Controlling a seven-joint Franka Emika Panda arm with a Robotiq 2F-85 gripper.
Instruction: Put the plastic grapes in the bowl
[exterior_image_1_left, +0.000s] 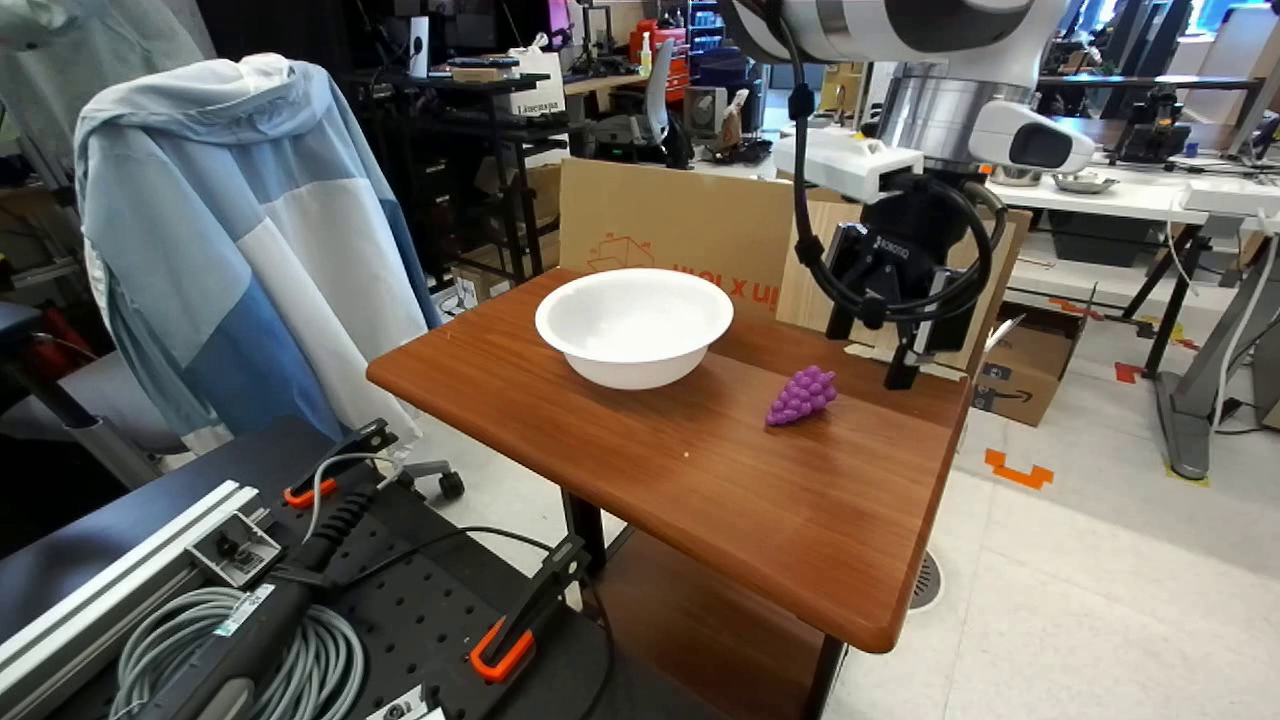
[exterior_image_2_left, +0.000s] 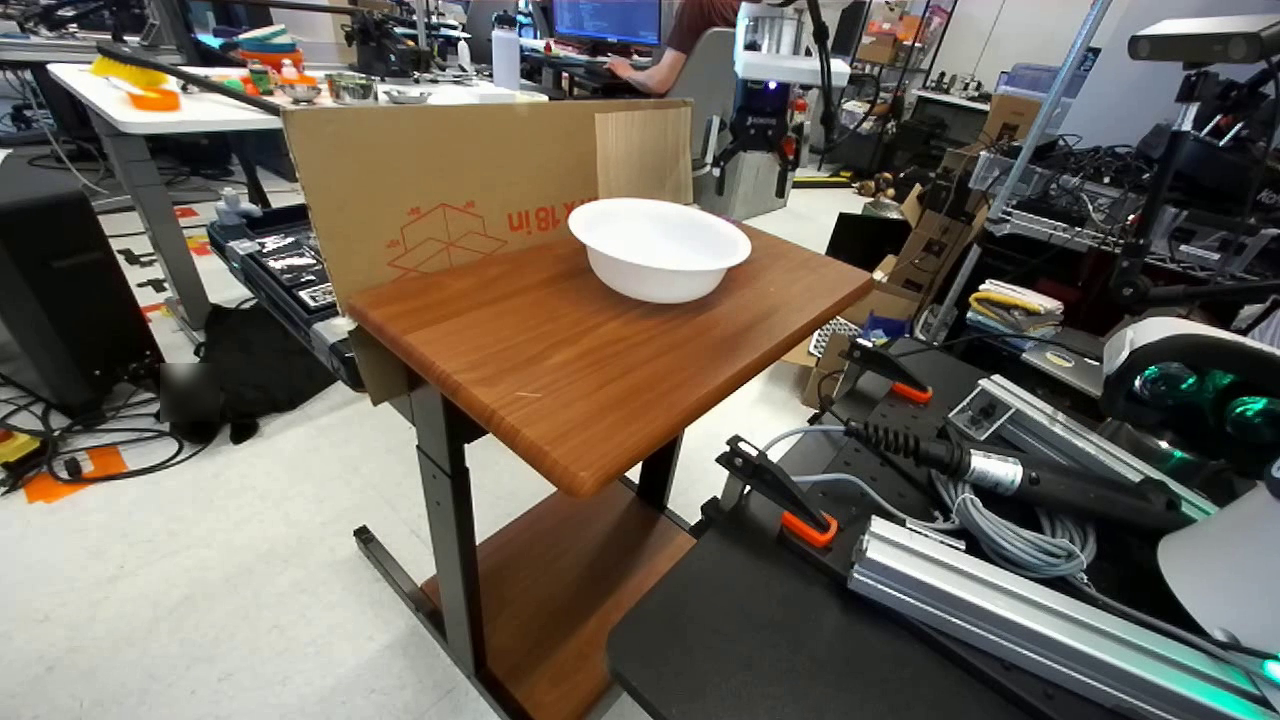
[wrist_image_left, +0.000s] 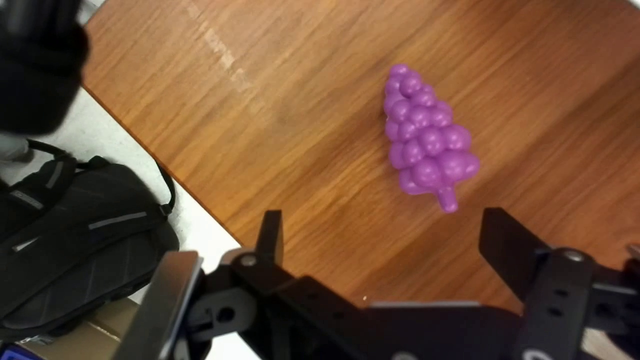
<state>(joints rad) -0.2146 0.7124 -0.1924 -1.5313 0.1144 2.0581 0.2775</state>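
– Brown wooden table (exterior_image_1_left: 690, 480) in the middle of a cluttered room. What stands around it?

– A cardboard sheet (exterior_image_1_left: 680, 215) runs behind its far edge, in an exterior view. On the left hangs a blue-and-white jacket (exterior_image_1_left: 270, 240), and nearer, a black pegboard (exterior_image_1_left: 430, 610) carries a coil of grey cable (exterior_image_1_left: 330, 650) and an orange-tipped clamp (exterior_image_1_left: 530, 610).

– Anyone about?

– Yes, in an exterior view someone in a dark red shirt (exterior_image_2_left: 702, 30) sits at the far side beside a lit monitor (exterior_image_2_left: 605, 22), well apart from the table.

– And the bowl?

– The white bowl (exterior_image_1_left: 640, 372) sits upright on the far left part of the table. It shows in both exterior views.

– Where are the grapes, then?

– The plastic grapes (exterior_image_1_left: 803, 397) lie on the table, to the right of the bowl and a little nearer, apart from it. Their narrow end points to the near left.

– What about the gripper (wrist_image_left: 382, 215)?

– It hangs over the far right, beyond the grapes and clear of them. Its fingers (wrist_image_left: 505, 240) are spread wide, with table showing between them in the wrist view. The grapes' stem (wrist_image_left: 446, 200) points its way.
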